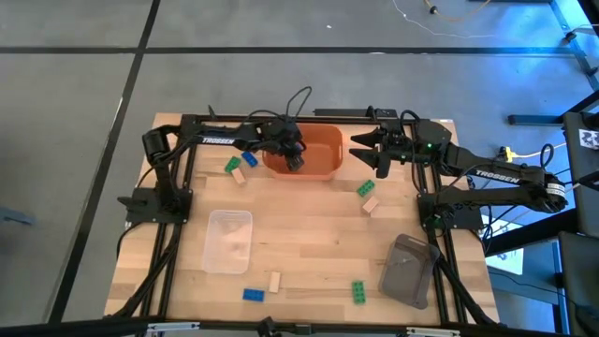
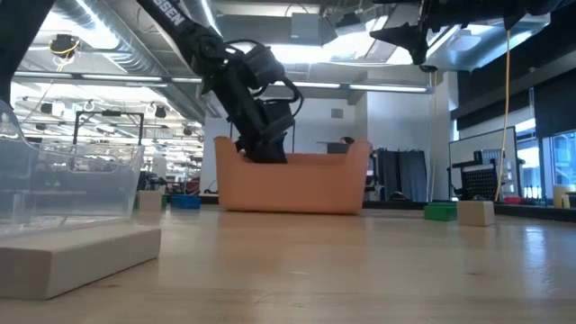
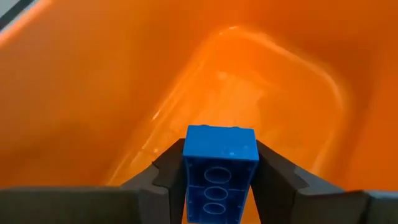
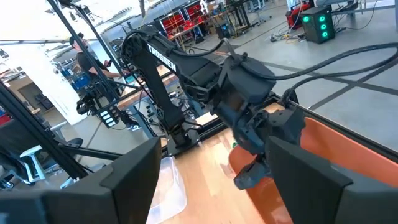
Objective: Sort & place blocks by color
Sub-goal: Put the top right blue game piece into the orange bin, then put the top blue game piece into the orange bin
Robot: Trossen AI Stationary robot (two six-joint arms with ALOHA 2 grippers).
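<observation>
Grey floor (image 1: 84, 140) crossed by dark seam lines, seen from above around the light wooden table (image 1: 309, 234) (a white cable (image 1: 440, 23) trails across the floor's far edge). Ceiling with exposed silver ducts (image 2: 99, 36) and long strip lights (image 2: 351, 87), over a white wall (image 2: 396, 126) and tall windows (image 2: 481, 135) at one side. Red shelving (image 4: 186, 18) stands deep in the room, and a cabinet with green indicator lights (image 4: 317, 22) sits on the open floor.

The right gripper (image 4: 205, 180) stands with its fingers (image 4: 311, 180) apart — beyond them the left arm (image 4: 186, 68) dips into the orange bin (image 4: 348, 155), clear tray (image 4: 171, 186) nearby
</observation>
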